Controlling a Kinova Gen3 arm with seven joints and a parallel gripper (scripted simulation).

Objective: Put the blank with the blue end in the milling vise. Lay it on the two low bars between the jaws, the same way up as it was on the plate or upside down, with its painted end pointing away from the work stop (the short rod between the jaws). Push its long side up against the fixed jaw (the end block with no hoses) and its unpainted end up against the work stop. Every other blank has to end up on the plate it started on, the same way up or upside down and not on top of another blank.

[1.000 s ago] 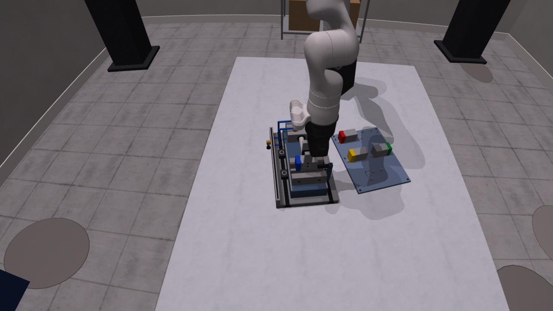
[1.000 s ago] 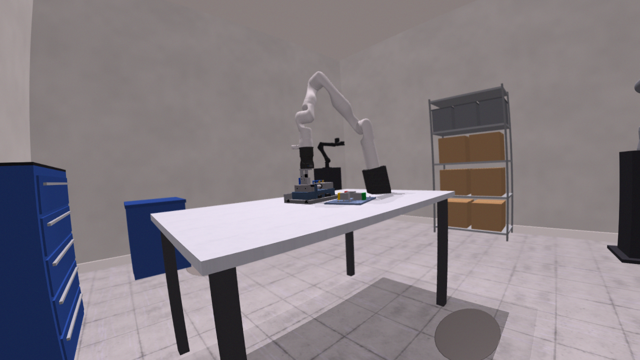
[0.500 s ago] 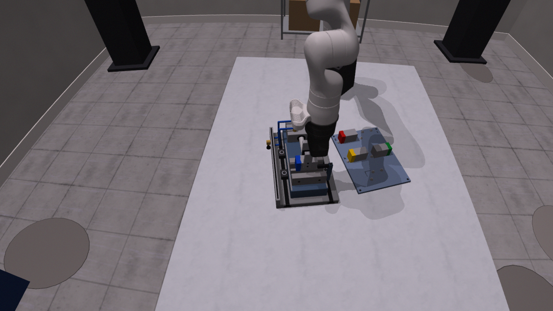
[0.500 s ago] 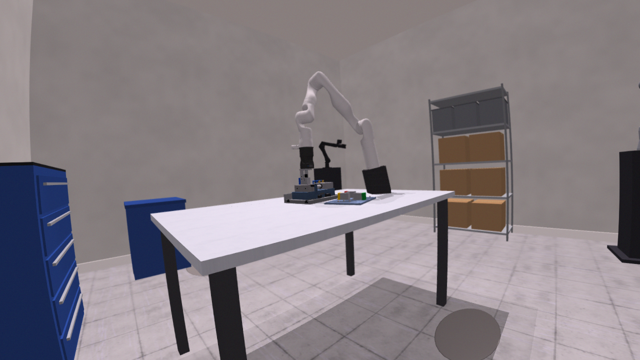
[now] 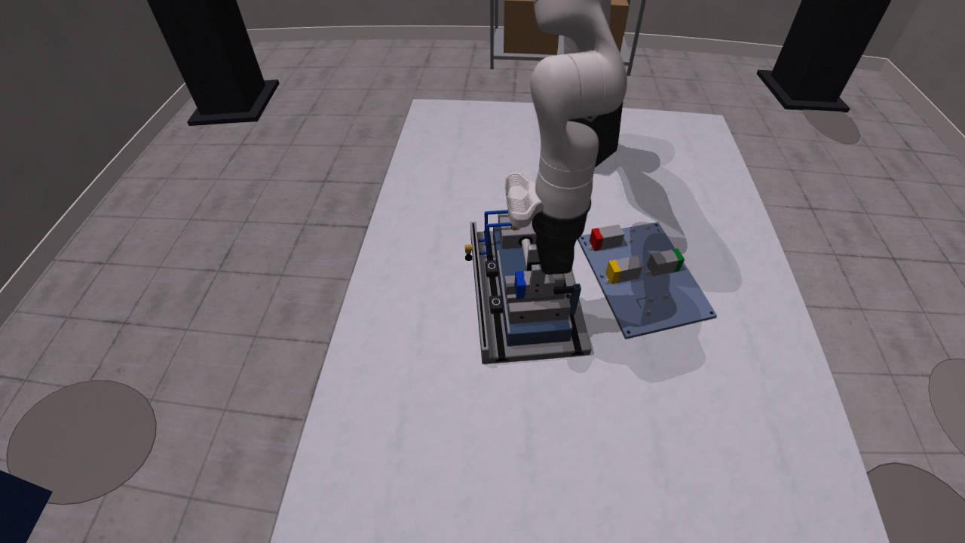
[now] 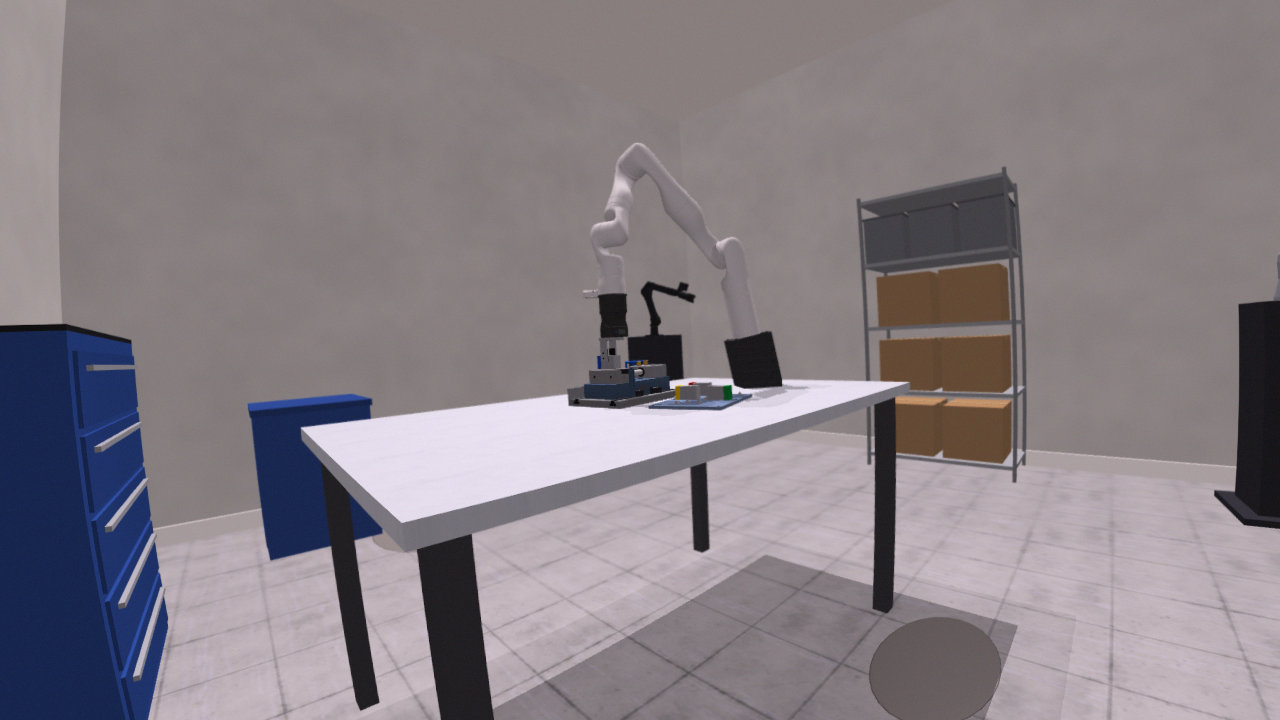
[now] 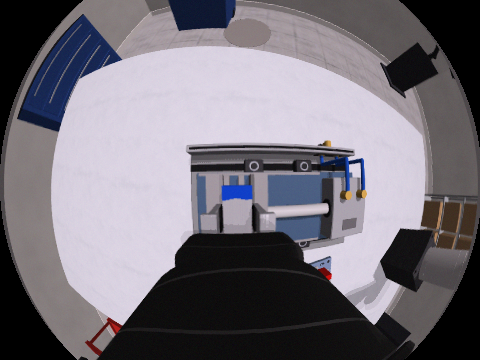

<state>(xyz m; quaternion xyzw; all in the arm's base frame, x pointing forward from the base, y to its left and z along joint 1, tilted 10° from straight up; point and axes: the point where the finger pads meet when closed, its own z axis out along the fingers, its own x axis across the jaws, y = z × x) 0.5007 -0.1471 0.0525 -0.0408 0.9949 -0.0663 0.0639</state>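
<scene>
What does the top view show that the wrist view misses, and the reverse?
Only the top view shows the yellow-ended blank and green-ended blank on the blue plate. Only the wrist view shows the blue drawer cabinet. Both show the grey milling vise and the pincer shut on the blue-ended blank.

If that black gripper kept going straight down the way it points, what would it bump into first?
The gripper points straight down into the milling vise, with its fingers shut on the blue-ended blank. Going on, the blank would probably meet the low bars between the jaws first, though its height above them is hard to judge.
</scene>
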